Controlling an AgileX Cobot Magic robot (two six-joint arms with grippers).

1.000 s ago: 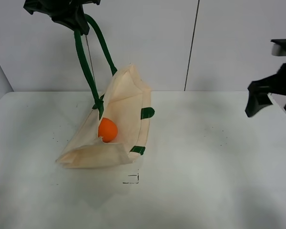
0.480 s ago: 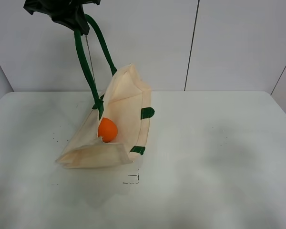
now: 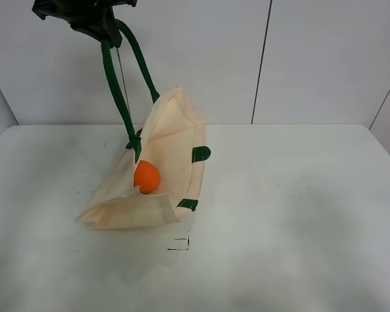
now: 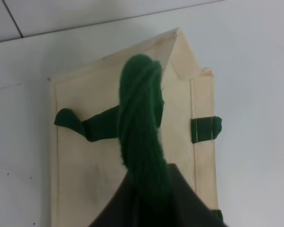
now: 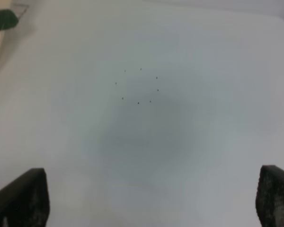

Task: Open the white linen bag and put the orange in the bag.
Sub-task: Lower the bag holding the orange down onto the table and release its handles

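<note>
The white linen bag (image 3: 164, 146) stands half raised on the table, its mouth held open. The orange (image 3: 147, 177) lies inside the bag, near the lower fold. My left gripper (image 3: 99, 26) is high at the top left, shut on the bag's dark green handle (image 3: 120, 91), which hangs taut down to the bag. In the left wrist view the handle (image 4: 139, 118) runs into the gripper (image 4: 149, 205) above the bag (image 4: 80, 165); the orange is hidden there. My right gripper (image 5: 146, 201) is open and empty over bare table, out of the exterior view.
The white table (image 3: 286, 214) reaches a grey wall at the back. A small black mark (image 3: 180, 244) lies in front of the bag. A ring of small dots (image 5: 139, 87) is on the table under the right gripper. A green bag tab (image 5: 4, 20) shows at that view's corner.
The right arm has left the exterior view: it was at the right edge, then only a tip at the lower right corner, now gone. The left gripper, bag and orange have not moved.
</note>
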